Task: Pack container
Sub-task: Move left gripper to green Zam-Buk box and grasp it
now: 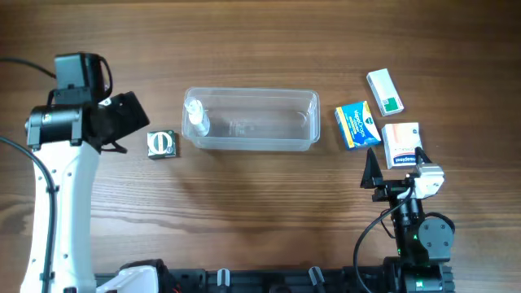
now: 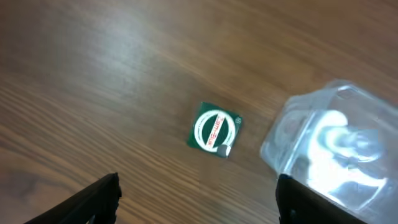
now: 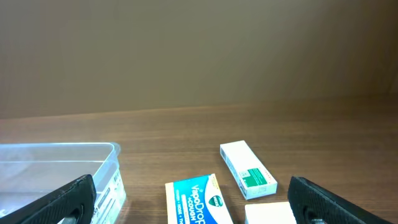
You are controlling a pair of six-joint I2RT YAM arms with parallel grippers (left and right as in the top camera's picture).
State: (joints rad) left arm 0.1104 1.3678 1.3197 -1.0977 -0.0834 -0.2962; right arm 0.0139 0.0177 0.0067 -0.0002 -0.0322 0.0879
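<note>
Here, the clear rounded-rectangular plastic container (image 1: 273, 122) sits on a wood-grain table (image 1: 244, 212).

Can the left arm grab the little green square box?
Probably yes. The left gripper is open and close to the little green box. Nothing lies on the box, and the container sits apart to one side.

The table (image 1: 260, 203) is brown wood with visible grain and a soft sheen. The container (image 1: 252, 144) is clear, smooth, glossy plastic. The blue box (image 1: 356, 124) looks like printed cardboard, slightly glossy.
</note>
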